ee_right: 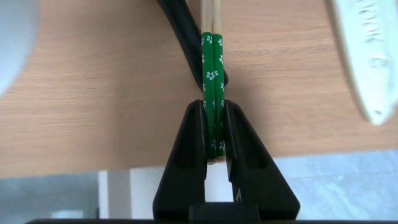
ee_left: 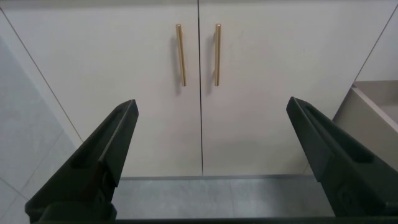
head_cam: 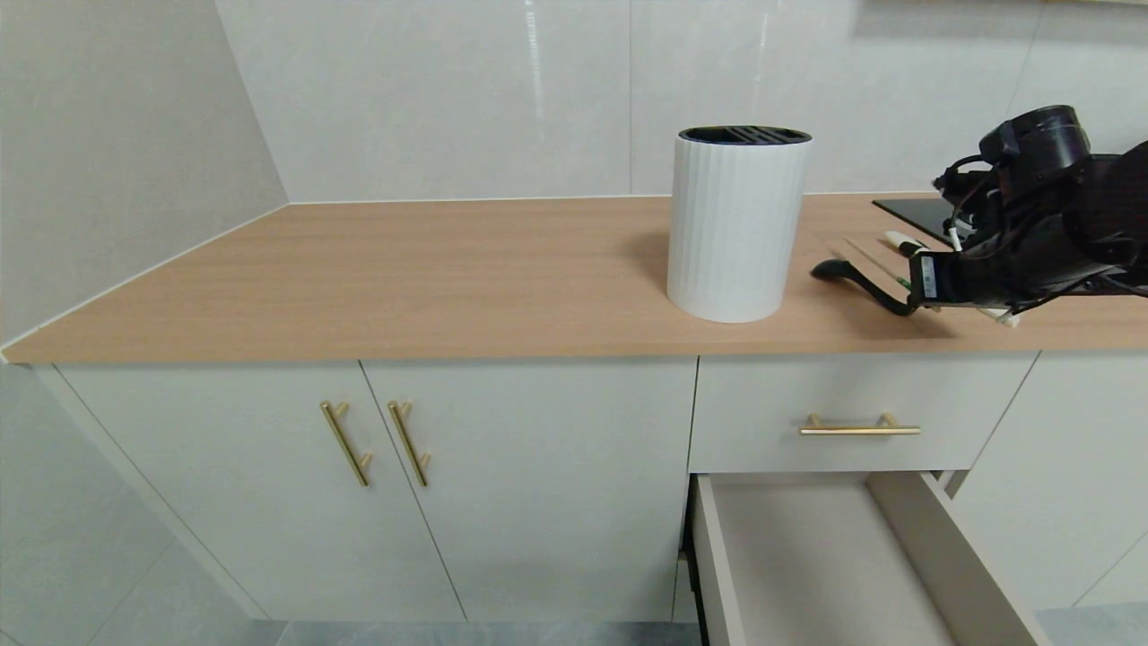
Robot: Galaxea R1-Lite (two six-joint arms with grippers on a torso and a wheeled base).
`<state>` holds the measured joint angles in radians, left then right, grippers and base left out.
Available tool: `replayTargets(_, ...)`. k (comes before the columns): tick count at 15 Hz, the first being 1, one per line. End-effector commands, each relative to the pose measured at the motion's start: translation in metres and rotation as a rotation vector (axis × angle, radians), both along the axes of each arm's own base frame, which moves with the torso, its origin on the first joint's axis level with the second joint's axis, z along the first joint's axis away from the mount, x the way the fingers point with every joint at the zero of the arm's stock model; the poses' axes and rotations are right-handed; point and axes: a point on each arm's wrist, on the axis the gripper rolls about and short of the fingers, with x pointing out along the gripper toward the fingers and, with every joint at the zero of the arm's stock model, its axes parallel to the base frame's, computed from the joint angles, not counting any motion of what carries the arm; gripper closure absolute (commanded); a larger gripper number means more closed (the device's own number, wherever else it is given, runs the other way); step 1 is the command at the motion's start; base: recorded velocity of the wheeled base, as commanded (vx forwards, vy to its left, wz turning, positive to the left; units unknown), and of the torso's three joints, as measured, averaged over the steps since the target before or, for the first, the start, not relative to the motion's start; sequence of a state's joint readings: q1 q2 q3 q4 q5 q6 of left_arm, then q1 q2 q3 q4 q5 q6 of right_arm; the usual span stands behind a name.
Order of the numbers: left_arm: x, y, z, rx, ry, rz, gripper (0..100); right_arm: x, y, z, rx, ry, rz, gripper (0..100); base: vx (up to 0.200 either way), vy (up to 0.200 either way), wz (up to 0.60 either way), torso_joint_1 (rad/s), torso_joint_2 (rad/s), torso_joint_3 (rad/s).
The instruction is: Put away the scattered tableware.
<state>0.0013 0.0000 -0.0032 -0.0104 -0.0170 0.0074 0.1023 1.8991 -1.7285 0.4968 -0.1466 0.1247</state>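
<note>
Clamping our right gripper (ee_right: pixel 214 115) tight on the green-ended chopsticks (ee_right: pixel 212 62), we have them at the front edge of the counter (head_cam: pixel 448 269), right side of the head view, beside a black utensil (head_cam: pixel 852 276) and right of the white holder (head_cam: pixel 735 233). Our left gripper (ee_left: pixel 211 137) hangs, jaws wide apart, before the cabinet doors (ee_left: pixel 124 74); the drawer (head_cam: pixel 942 547) at lower right is pulled out.

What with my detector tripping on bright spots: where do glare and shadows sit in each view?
Head view: vertical glare streaks on the wall tiles; the white holder shadows the countertop to its left. Right wrist view: no glare on the chopsticks in the right hand. Left wrist view: evenly lit cabinet doors, faint sheen on the gold handles.
</note>
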Motion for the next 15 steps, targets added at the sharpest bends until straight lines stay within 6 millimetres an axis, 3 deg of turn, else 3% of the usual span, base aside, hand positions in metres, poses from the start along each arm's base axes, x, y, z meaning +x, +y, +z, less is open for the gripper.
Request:
replayTargets(1, 0.000, 0.000, 0.000, -0.001, 0.000, 0.000, 0, -0.045, -0.004, 0.038, 0.027, -0.100, -0.005, 100, 0.000, 0.000, 0.00, 0.000, 0.00, 0.000)
replayTargets(3, 0.000, 0.000, 0.000, -0.001, 0.000, 0.000, 0, -0.091, -0.006, 0.054, 0.049, -0.145, 0.029, 100, 0.000, 0.000, 0.00, 0.000, 0.00, 0.000)
replayTargets(5, 0.000, 0.000, 0.000, 0.000, 0.000, 0.000, 0, -0.152, -0.010, 0.068, 0.107, -0.206, 0.130, 100, 0.000, 0.000, 0.00, 0.000, 0.00, 0.000)
replayTargets(7, 0.000, 0.000, 0.000, -0.001, 0.000, 0.000, 0, -0.198, -0.012, 0.066, 0.147, -0.183, 0.218, 100, 0.000, 0.000, 0.00, 0.000, 0.00, 0.000)
replayTargets(8, 0.000, 0.000, 0.000, 0.000, 0.000, 0.000, 0, -0.204, -0.011, 0.065, 0.143, -0.168, 0.235, 100, 0.000, 0.000, 0.00, 0.000, 0.00, 0.000)
replayTargets(10, 0.000, 0.000, 0.000, 0.000, 0.000, 0.000, 0, -0.240, -0.006, 0.054, 0.122, -0.005, 0.321, 100, 0.000, 0.000, 0.00, 0.000, 0.00, 0.000)
replayTargets(12, 0.000, 0.000, 0.000, -0.001, 0.000, 0.000, 0, -0.258, -0.001, 0.040, 0.122, 0.077, 0.400, 100, 0.000, 0.000, 0.00, 0.000, 0.00, 0.000)
replayTargets(15, 0.000, 0.000, 0.000, -0.001, 0.000, 0.000, 0, -0.271, 0.002, -0.007, 0.101, 0.271, 0.457, 100, 0.000, 0.000, 0.00, 0.000, 0.00, 0.000)
